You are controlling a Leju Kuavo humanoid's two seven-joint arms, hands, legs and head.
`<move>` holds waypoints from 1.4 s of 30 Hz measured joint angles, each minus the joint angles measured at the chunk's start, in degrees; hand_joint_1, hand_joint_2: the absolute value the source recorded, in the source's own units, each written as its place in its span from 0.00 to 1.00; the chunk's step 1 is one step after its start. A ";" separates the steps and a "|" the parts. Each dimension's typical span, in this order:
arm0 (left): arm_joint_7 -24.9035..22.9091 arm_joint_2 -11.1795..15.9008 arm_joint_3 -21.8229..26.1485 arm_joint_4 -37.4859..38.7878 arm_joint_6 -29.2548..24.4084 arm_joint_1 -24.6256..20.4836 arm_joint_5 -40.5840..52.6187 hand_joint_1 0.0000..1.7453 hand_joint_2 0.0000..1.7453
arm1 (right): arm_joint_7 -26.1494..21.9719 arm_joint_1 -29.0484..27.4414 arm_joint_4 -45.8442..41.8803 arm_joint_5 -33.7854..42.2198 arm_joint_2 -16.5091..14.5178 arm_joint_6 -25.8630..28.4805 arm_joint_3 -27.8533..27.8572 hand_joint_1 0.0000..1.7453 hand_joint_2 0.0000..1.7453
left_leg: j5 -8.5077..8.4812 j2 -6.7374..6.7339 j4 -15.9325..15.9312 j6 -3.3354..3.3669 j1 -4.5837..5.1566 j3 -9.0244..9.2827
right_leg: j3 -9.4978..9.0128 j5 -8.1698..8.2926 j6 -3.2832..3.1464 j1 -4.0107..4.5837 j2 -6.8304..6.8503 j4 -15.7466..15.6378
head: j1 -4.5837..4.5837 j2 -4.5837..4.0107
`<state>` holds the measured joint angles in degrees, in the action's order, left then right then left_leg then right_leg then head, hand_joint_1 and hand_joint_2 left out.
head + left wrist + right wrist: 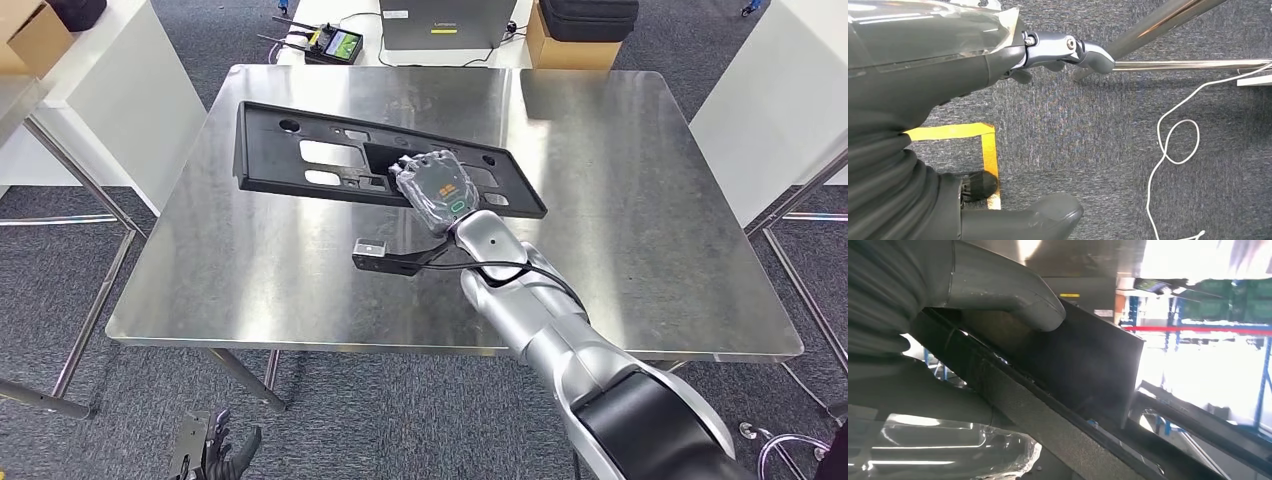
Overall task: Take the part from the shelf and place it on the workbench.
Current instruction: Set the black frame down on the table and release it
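Note:
The part is a long black plastic panel with several cut-outs, held slantwise above the steel workbench, towards its far left. My right hand reaches in from below and holds the part near its middle, fingers curled over the near edge. In the right wrist view the grey thumb presses on the part's dark face. My left hand hangs low beside the bench, below its front left corner, holding nothing. The left wrist view has that hand over grey carpet.
White tables flank the bench on both sides. Behind it stand a grey box, a handheld controller and a cardboard box. On the floor lie a white cable and yellow tape, near a steel table leg.

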<state>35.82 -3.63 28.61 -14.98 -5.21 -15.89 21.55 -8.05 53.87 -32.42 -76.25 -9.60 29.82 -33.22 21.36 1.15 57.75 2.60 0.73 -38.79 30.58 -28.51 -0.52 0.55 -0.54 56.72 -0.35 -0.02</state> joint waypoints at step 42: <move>-2.89 -0.02 -1.11 0.31 -2.07 0.22 1.86 0.00 0.00 | 21.46 2.35 4.53 -11.84 0.99 -8.44 5.28 0.00 0.00 | 0.00 -0.02 0.00 0.00 -0.11 0.14 | -0.11 0.00 0.00 0.06 -0.01 0.00 | 0.01 0.00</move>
<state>32.94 -3.65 27.50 -14.67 -7.28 -15.67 23.41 13.40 56.22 -27.88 -88.10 -8.61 21.39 -27.94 21.36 1.12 57.75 2.59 0.62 -38.65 30.47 -28.51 -0.53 0.61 -0.55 56.71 -0.34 -0.02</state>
